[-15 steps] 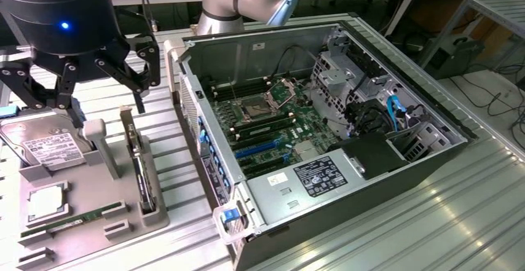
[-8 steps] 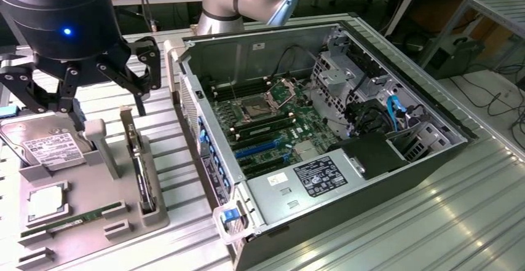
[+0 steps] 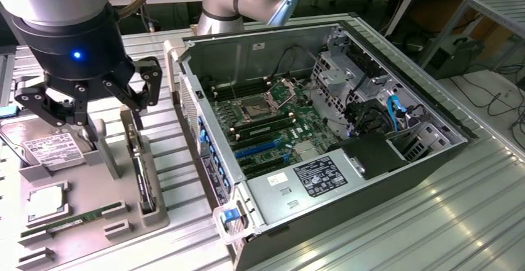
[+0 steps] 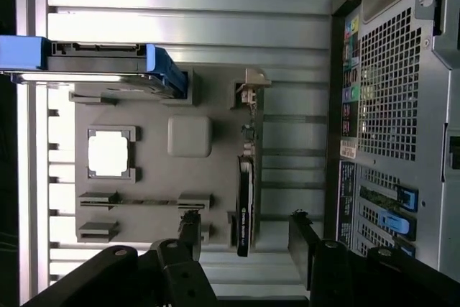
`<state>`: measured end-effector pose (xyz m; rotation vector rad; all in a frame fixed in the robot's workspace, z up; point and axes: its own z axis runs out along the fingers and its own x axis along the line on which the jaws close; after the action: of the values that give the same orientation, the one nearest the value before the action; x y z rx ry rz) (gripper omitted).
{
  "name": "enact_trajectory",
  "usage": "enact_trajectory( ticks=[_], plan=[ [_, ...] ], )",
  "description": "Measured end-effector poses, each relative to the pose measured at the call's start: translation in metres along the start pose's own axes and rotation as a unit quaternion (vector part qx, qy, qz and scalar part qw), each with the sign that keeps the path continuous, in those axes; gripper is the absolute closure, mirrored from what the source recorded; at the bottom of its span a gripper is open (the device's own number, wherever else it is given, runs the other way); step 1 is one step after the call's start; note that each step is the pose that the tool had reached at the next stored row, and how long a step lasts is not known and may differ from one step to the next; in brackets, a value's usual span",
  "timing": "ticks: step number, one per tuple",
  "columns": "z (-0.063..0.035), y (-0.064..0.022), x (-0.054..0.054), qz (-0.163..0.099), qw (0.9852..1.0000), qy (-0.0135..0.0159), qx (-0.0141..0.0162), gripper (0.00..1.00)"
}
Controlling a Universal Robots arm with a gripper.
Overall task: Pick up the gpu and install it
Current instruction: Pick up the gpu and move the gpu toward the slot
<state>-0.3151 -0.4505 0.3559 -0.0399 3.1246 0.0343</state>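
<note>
Spotter: Ribbed metal tabletop (image 3: 459, 222) carries it all: the open computer case (image 3: 328, 129) lies toward the exterior view's right, the grey parts holder (image 3: 98, 185) toward its left.

Operator: Where is the gpu?

Spotter: Your gpu (image 3: 144, 179) stands on edge in a slot of the holder, along the side nearest the case.

Operator: And the claw?

Spotter: Your claw (image 3: 102, 120) hangs above the holder, spread wide and holding nothing. In the wrist view its fingers (image 4: 188, 229) sit one to each side of the card, neither touching it.

Operator: How will it handle?

Spotter: I judge it light, thin and stiff, but fragile, since it is a circuit board with only one face covered. Pinch it across the two flat faces near mid-length. Keep off the bracket (image 4: 251, 84) end and the seated lower edge. Squeeze gently, because the black face may be slick.
</note>
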Motion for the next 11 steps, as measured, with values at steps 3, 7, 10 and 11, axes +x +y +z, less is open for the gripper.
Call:
enact_trajectory(
  ticks=[3,7,10,11],
  plan=[
    [0.0045,-0.0001,0.0001,0.0,1.0,0.0,0.0,0.39],
    [0.0079,-0.0002,0.0001,0.0,1.0,0.0,0.0,0.39],
    [0.0097,-0.0002,0.0001,0.0,1.0,0.0,0.0,0.39],
    [0.0103,-0.0002,0.0002,0.0,1.0,0.0,0.0,0.39]
  ],
)
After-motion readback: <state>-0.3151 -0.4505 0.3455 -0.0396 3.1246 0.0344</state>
